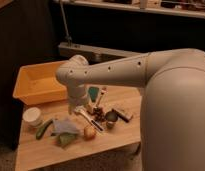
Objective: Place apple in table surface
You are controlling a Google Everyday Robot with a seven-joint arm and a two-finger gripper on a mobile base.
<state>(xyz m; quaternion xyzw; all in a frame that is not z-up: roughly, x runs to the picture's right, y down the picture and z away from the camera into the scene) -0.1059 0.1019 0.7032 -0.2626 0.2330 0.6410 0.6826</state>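
Apple (89, 132) sat on desk (46, 155), front-centre, between cloth (63, 127) and metal cup (111, 119). My gripper (81, 107) hung just behind it, fingers apart. Risk: round apple rolls toward the front edge if nudged, or my wrist clips the cup.

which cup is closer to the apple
The metal cup, beside the apple; the white cup sits farther off, past the green vegetable. The gripper hangs over the table behind the apple.
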